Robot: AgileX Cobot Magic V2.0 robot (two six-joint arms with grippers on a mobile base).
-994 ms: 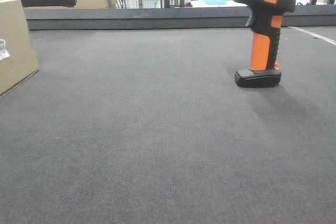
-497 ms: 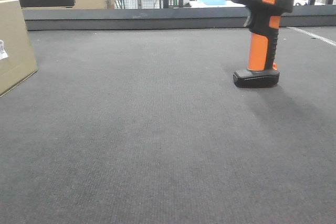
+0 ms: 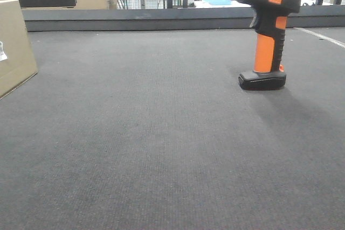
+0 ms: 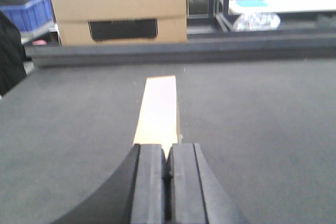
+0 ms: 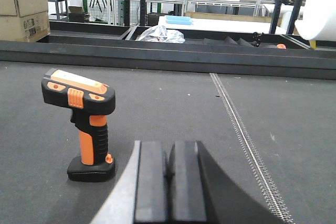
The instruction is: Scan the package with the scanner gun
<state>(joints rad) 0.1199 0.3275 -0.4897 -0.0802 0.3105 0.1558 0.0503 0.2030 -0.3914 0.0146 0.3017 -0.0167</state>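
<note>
With both pairs of pads pressed flat together and nothing between them, no grasp made so far. Left gripper [image 4: 167, 174] pinched to a sliver of a gap, low over the dark mat [image 4: 262, 129], pointed along the top of the package [image 4: 159, 109], which runs straight ahead just past the fingertips; touching or only close, cannot tell from this angle. Right gripper [image 5: 169, 182] likewise closed and empty, aimed a little right of the scanner gun [image 5: 84, 124], which stands near, ahead and to the left.

Further out, in the front view: scanner gun [image 3: 266, 30] upright on its flat black foot at right, orange stem vertical, head facing left. Package [image 3: 16, 47] at the far left edge, mostly cut off, a scrap of white label [image 3: 2, 51] showing on its near face. Well apart, those 2, with bare mat [image 3: 161, 133] between.

Beyond the raised black rim, a cardboard box with a dark panel [image 4: 121, 10], not the one to scan; shelving and clutter behind.

Judged from all this: barely begun. 0 of the steps finished. Still to do: open the right pads, take the orange stem, lift, point the head at the label, perhaps with the left steadying or turning the package, then scan.
</note>
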